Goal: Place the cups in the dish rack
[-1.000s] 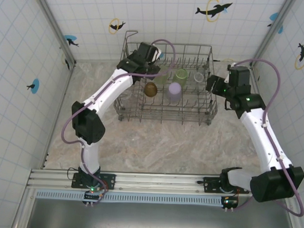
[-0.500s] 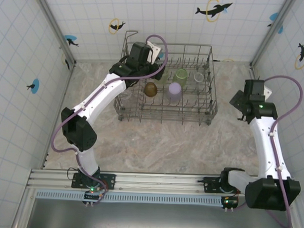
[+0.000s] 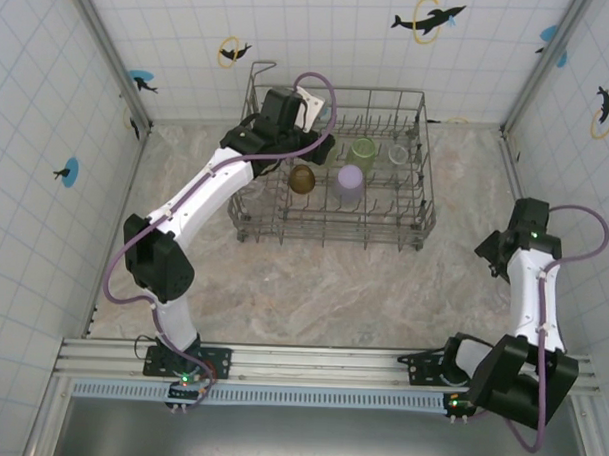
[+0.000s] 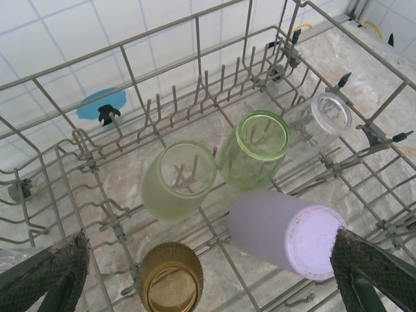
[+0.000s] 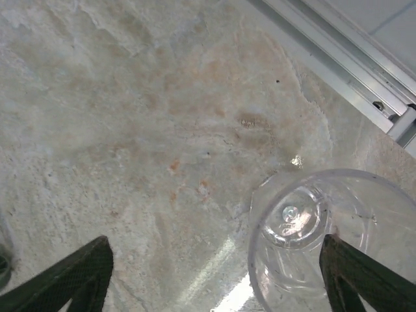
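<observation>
Looking down from the top camera: dish rack parked toward the far side of the marbled surface, close to the tiled back wall. Got the left hand hanging over the left half of the rack, spread wide open, pinching nothing at all.

Can count five cups inside from the left wrist camera:
- Pale, nearly clear cup and green cup side by side over the tines, round ends turned toward the camera.
- Clear cup just right of the green one, tilted against the wires.
- Lilac cup lying on its side in front of the green one, pale end facing the camera.
- Amber cup in the near row, just below the pale one, seen end-on.

Over on the other side: right hand low over bare surface, well apart from the rack and near the side wall. Spread open there too, not clamped on anything. One more clear tumbler standing on the surface between the fingers, right up against the finger at the view's right edge. Can't tell whether actually touching. Not in the rack, that one.
</observation>
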